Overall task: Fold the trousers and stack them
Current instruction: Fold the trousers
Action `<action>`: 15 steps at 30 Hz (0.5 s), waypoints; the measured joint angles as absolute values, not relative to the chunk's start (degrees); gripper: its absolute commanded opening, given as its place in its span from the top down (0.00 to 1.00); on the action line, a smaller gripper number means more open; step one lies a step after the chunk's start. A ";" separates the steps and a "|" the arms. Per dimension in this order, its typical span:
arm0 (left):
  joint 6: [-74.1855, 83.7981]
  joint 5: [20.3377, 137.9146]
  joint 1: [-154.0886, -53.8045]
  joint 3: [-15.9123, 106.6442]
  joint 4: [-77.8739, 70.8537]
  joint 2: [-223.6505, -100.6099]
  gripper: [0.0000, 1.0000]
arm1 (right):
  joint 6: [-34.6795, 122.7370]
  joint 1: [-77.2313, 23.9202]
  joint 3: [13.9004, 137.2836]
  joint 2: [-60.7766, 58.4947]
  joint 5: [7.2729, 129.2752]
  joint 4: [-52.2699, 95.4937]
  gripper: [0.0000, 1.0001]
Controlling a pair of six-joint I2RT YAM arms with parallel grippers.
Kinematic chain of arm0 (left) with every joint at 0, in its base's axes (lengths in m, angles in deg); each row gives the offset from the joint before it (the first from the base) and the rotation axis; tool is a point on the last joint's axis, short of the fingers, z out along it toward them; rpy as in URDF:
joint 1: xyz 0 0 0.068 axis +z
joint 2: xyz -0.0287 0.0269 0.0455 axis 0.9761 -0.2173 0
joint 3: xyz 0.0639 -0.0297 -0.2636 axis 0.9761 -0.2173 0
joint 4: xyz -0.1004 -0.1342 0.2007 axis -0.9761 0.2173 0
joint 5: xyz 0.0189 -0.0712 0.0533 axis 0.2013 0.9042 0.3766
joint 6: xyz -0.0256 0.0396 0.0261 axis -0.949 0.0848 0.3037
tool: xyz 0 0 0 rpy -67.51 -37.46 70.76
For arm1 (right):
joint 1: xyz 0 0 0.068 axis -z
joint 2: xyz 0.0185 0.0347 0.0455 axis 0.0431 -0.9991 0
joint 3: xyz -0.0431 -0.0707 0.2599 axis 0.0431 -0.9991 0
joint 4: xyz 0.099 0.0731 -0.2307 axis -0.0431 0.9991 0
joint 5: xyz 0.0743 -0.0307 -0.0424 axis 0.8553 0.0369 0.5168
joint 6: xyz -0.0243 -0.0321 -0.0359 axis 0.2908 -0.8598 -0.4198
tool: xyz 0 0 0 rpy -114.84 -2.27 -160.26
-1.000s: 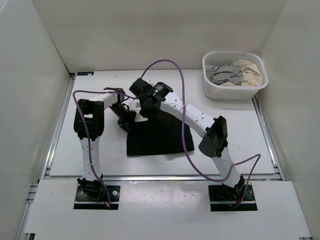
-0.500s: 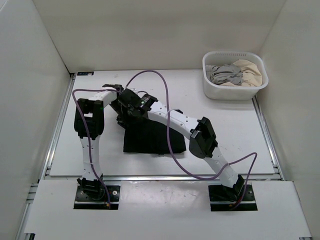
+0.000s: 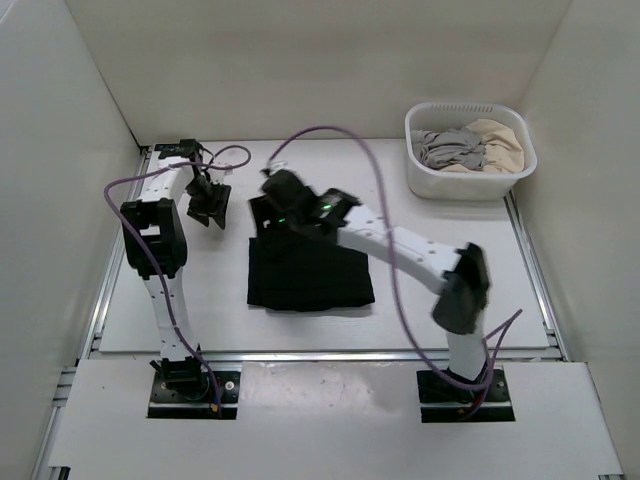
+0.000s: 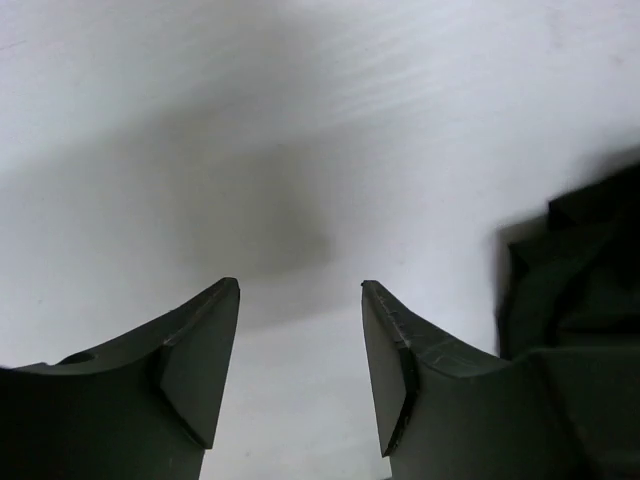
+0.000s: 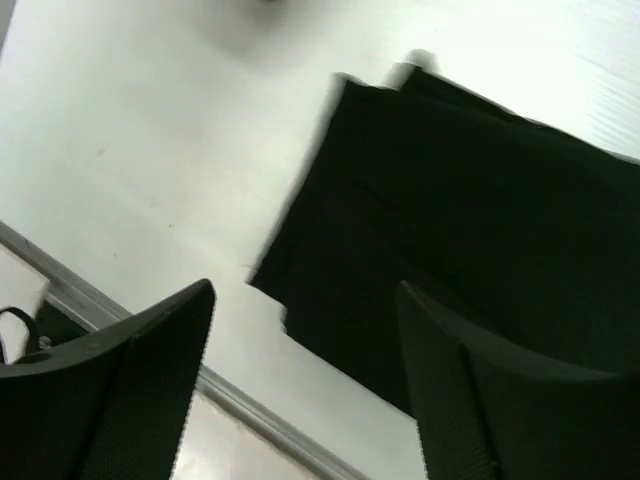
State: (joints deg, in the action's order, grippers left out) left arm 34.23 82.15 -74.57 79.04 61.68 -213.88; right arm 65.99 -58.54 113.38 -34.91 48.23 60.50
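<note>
The black trousers (image 3: 310, 278) lie folded into a flat rectangle on the white table, left of the middle. My left gripper (image 3: 210, 204) hovers open over bare table to the left of the fold and holds nothing; in the left wrist view (image 4: 300, 285) the trousers (image 4: 580, 270) show only at the right edge. Over the far left corner of the fold, my right gripper (image 3: 268, 212) stands open and empty. From the right wrist view (image 5: 305, 290) I look down on the trousers (image 5: 470, 210) between the wide-apart fingers.
A white basket (image 3: 470, 182) at the back right holds a grey garment (image 3: 445, 148) and a beige garment (image 3: 500, 140). A metal rail (image 3: 118, 250) runs along the table's left edge. White walls close in three sides.
Both grippers have opened and let go of the trousers. The left arm has swung back and to the left, off the cloth. The right arm has drawn back, and the fold lies flat.
</note>
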 measured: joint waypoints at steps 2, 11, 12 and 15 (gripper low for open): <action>34.73 81.80 -75.36 79.17 62.47 -212.11 0.34 | 68.55 -54.56 105.47 -26.58 47.55 60.48 0.14; 37.01 93.30 -85.17 64.79 66.32 -199.12 0.33 | 73.00 -28.16 70.52 -10.25 53.69 56.00 0.02; 37.07 93.87 -86.44 62.93 66.27 -199.28 0.31 | 72.81 -27.44 68.62 -10.78 55.11 55.69 0.02; 37.03 94.55 -89.83 59.37 66.21 -201.27 0.30 | 72.55 -25.21 64.38 -12.57 60.27 53.77 0.02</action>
State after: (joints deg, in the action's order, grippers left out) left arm 37.03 94.55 -89.83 59.37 66.21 -201.27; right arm 72.55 -25.21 64.38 -12.57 60.27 53.77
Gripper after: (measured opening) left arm 0.692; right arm 0.983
